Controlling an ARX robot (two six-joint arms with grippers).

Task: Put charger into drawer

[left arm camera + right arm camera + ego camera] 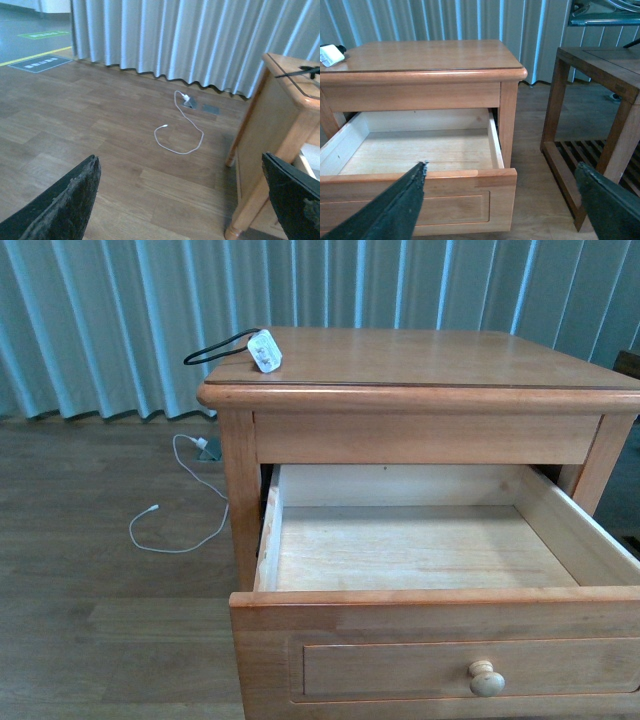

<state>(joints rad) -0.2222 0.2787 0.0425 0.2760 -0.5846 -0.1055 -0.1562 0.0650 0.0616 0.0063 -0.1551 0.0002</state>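
**Both claws wide and empty, charger on the stand, drawer open**

We see the left claw in its wrist view with its two dark fingers spread far apart. Nothing sits between them, and they touch nothing. Beyond them we see wood floor, where a white cable lies in a loose loop near a floor socket.

The right claw is spread just as wide, one finger at each side of its view, and it too holds and touches nothing. Through the gap between the fingers we see the front edge of the open drawer. In the front view we see neither arm.

The charger lies on top of the stand, close to its front left corner. Its black lead loops off past the left edge. The right wrist view catches the white block at that same corner. It is well apart from both claws.

The drawer is pulled out toward us, and we see bare pale wood inside it. Its front panel carries one round knob.

The white cable lies on the floor to the left of the stand, in front of the curtain. To the right of the stand, a darker wooden table with a slatted lower shelf stands just beside it.
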